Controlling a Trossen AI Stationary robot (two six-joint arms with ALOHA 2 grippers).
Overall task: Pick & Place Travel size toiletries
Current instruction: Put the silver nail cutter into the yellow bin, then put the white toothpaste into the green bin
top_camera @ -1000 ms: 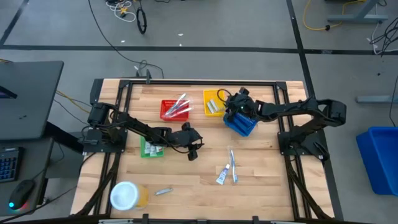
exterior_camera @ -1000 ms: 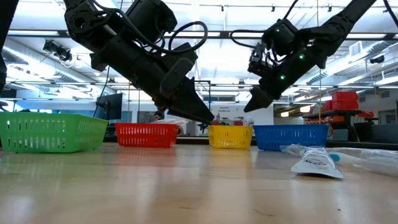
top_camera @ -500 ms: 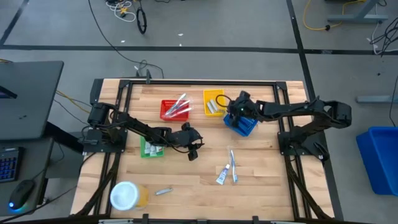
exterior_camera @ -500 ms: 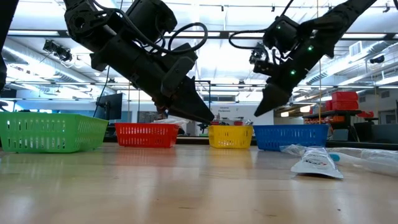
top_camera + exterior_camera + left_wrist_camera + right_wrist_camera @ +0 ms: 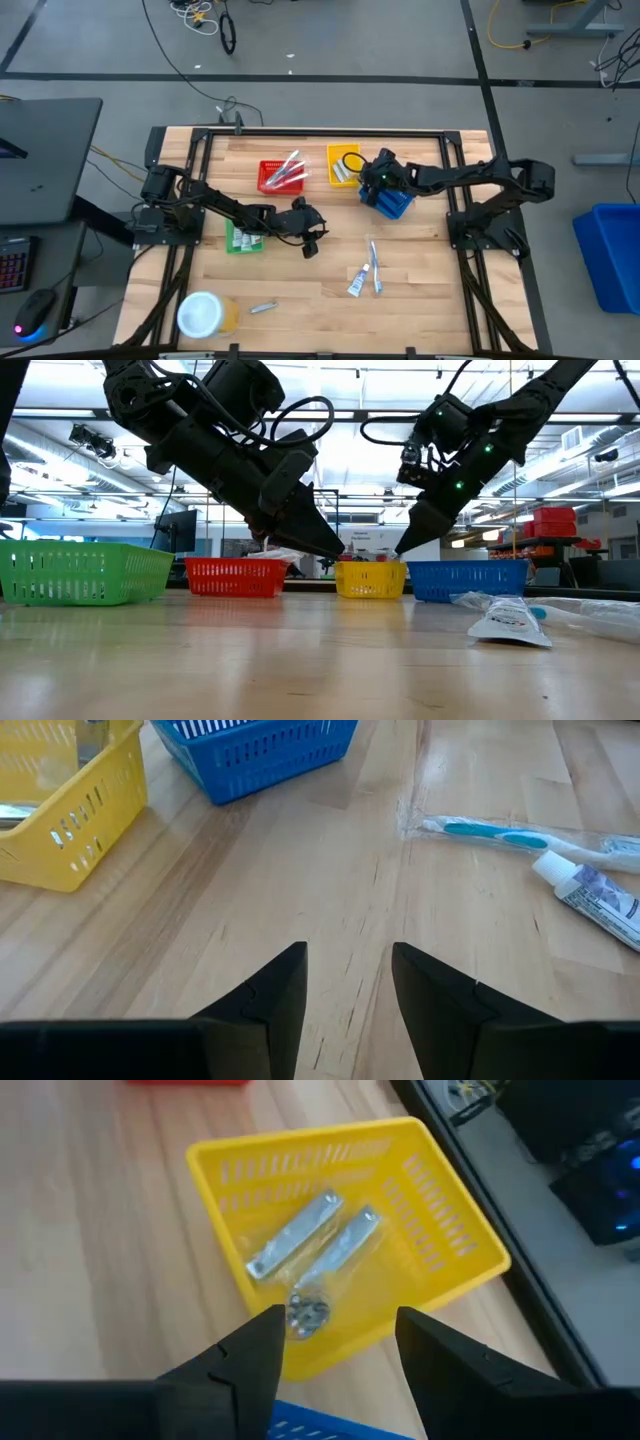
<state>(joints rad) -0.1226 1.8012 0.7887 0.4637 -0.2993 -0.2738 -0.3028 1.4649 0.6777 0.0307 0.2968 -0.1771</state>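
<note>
Far left of the wooden tabletop (image 5: 300,300): a white-lidded jar (image 5: 202,314) near the front edge, with a small silver tube (image 5: 263,308) lying just beside it. Behind these, a green basket (image 5: 243,238) sits partly under the left arm.

Left pincer (image 5: 312,240): suspended over bare wood near the tabletop's middle (clear of every item), its fingers (image 5: 275,992) spread apart and holding nothing.

Centre rear: a red basket (image 5: 280,177) holding several slim pale toothbrushes (image 5: 288,168) that lean past its rim. Beside it, a yellow basket (image 5: 340,1240) contains two silver sachet-like tubes (image 5: 296,1235) lying side by side in clear wrapping, plus a small silvery crumpled item (image 5: 308,1312) near the basket's closest wall (its identity cannot be told).

Right of centre, toward the front: a white-and-blue toothpaste tube (image 5: 357,280) and a wrapped toothbrush (image 5: 375,264) with a blue-green handle, lying loose on the tabletop, close together and well apart from the baskets. The left wrist view shows them beyond the fingertips.

Right pincer (image 5: 374,178): held in the air above the boundary of the yellow basket and the blue basket (image 5: 391,200), tips pointing down toward the yellow one (low view). Its fingers (image 5: 245,1355) are parted and nothing is between them.

Far right, off the tabletop: a large blue bin (image 5: 610,255) on the floor.
</note>
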